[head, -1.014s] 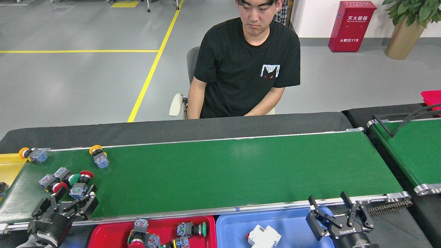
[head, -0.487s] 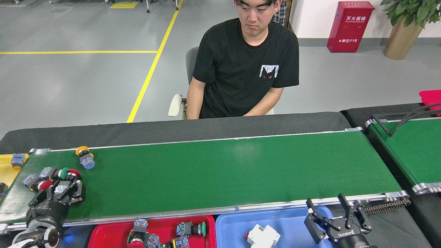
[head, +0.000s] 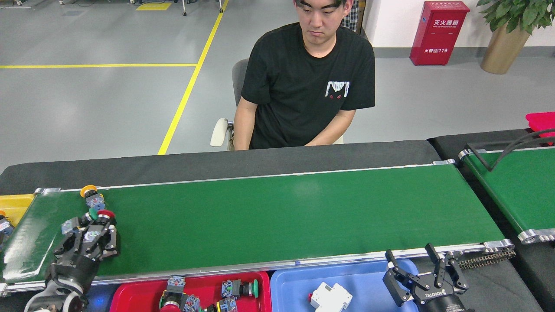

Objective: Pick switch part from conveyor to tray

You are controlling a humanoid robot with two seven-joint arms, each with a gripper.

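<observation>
Now, status near to far:

Red tray point(head: 130, 299): at the near edge, already holds several switch parts; a green-capped one point(head: 243, 287) lies on its side there.

Blue tray point(head: 368, 281): beside the red one, holds a white breaker-like block point(head: 331, 297).

Right gripper point(head: 422, 271): hovers over the blue tray's right end, fingers spread, nothing between them. Idle, same spot as a second ago.

Left gripper point(head: 93, 234): over the conveyor's left end, fingers closed in around a red-capped switch part point(head: 103, 215). Whether the pinch is firm cannot be told; the cluster hides the contact.

Change: a second ago the fingers were spread, short of the cluster; now they sit closed on it. The cluster has lately shifted right, against the belt, and the gripper has moved with it.

Meaning: judged as the grasp step, just made or closing. Next is lift and carry to the red tray.

Risk: a green-capped neighbour point(head: 92, 213) touches the held part and could get dragged along.

Conveyor point(head: 282, 212): otherwise bare across its middle and right.

Yellow-capped switch part point(head: 92, 196): near the far rail, close to the left end, has drifted left; looks about to run off into the yellow bin point(head: 17, 206).

Person point(head: 308, 82): seated behind the conveyor, hands out of sight.

Second belt point(head: 520, 186): far right, not involved.
</observation>
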